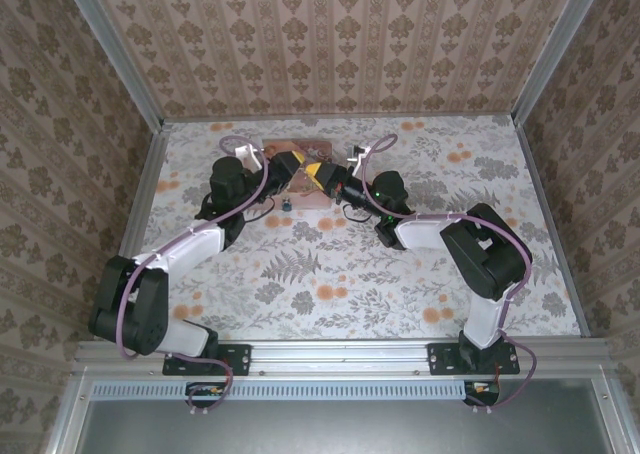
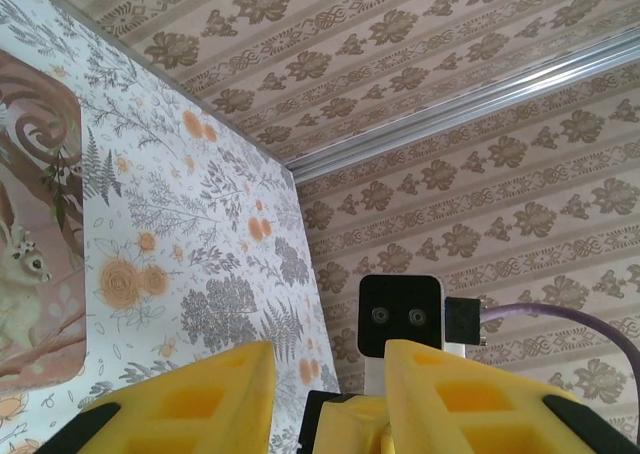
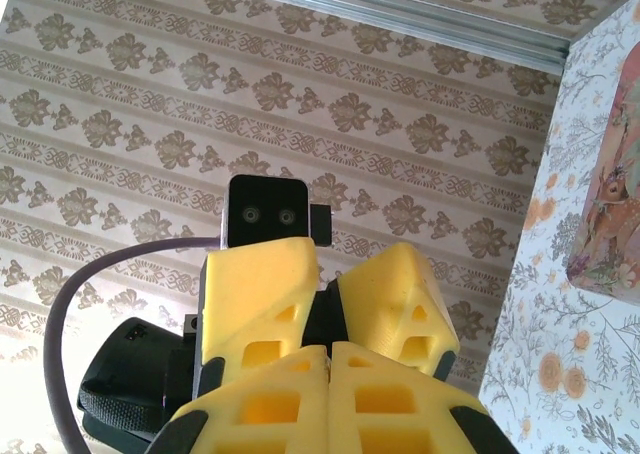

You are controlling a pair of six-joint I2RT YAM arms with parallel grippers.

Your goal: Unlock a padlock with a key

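A tiny teal-blue padlock (image 1: 287,206) lies on the table just in front of the pink tin. Both grippers meet tip to tip over that tin. My left gripper (image 1: 291,162) (image 2: 328,356) is open, its yellow fingers (image 3: 262,286) well apart. My right gripper (image 1: 316,174) (image 3: 329,350) is shut, its two pads pressed together at the tips, which point into the gap between the left fingers (image 2: 352,424). I can make out nothing between the right pads. The key is too small to pick out in any view.
The pink illustrated tin (image 1: 305,196) (image 2: 30,224) (image 3: 610,224) lies at the back middle of the floral table, under the two grippers. Patterned walls close in the back and both sides. A metal rail runs along the near edge by the arm bases.
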